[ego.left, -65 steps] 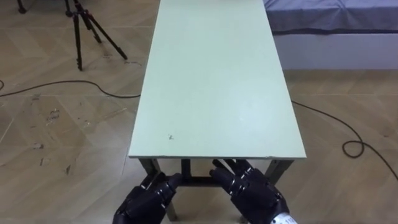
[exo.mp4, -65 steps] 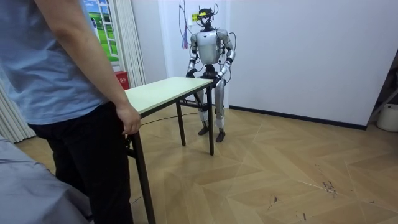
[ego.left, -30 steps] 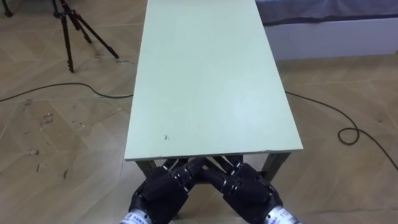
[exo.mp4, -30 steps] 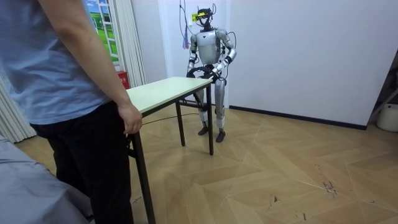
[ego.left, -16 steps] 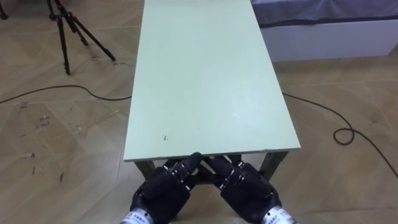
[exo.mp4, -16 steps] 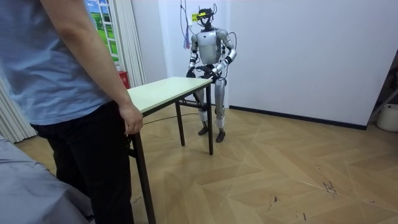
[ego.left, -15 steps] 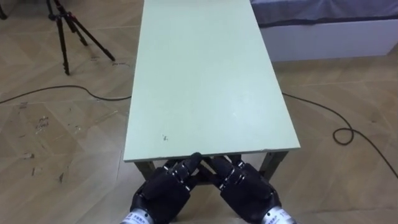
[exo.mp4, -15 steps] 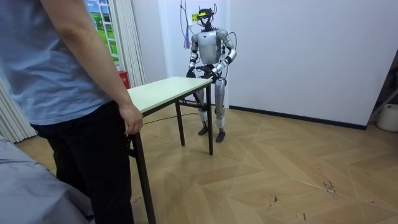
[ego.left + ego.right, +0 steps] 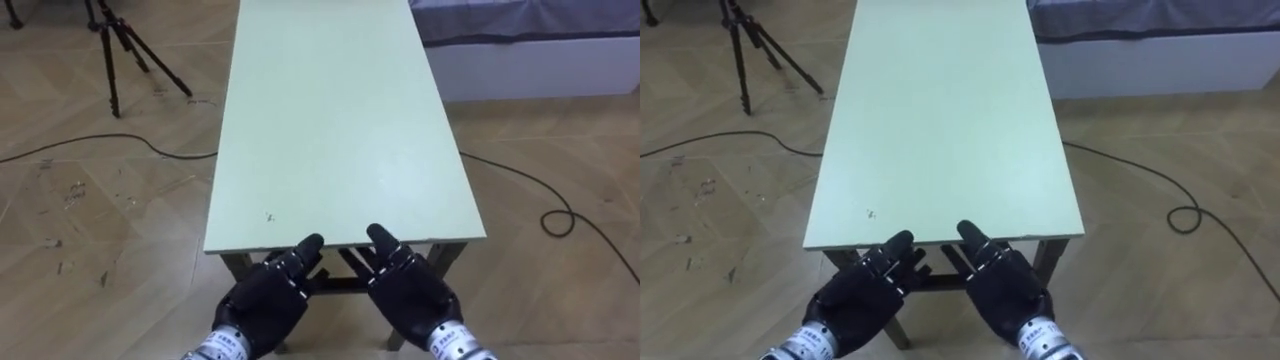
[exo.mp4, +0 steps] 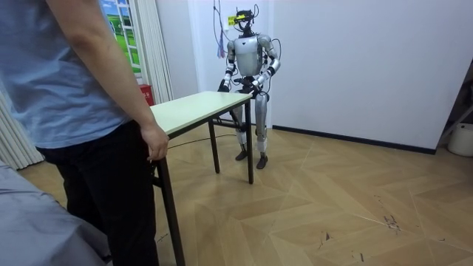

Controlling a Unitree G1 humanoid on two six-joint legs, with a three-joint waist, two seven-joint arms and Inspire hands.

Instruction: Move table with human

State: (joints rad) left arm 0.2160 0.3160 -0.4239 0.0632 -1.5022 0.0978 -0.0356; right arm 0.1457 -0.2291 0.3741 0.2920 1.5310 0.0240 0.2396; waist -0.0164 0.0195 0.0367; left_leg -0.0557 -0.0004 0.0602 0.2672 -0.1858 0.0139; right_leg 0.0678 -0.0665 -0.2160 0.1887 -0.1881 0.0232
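A long table with a pale green top (image 9: pixel 330 120) and dark legs runs away from me. I stand at one short end of it, by the white wall in the room view. Both dark hands are at this short edge, backs up and fingers straight. The fingertips of the left hand (image 9: pixel 262 300) and the right hand (image 9: pixel 412 293) just overlap the edge. Whether they touch the top I cannot tell. A person (image 10: pixel 74 111) stands at the table's (image 10: pixel 192 107) other end, with a hand (image 10: pixel 155 142) at its corner.
A black tripod (image 9: pixel 120 50) stands on the wooden floor at the far left, with a dark cable (image 9: pixel 100 145) running past it. Another cable (image 9: pixel 560 215) loops on the right. A low bed with a grey-blue cover (image 9: pixel 530 20) lies beyond the table's far right.
Both hands have come up from under the table's near edge and moved a little apart. Their fingertips now show over the edge. The table and the person have stayed put.
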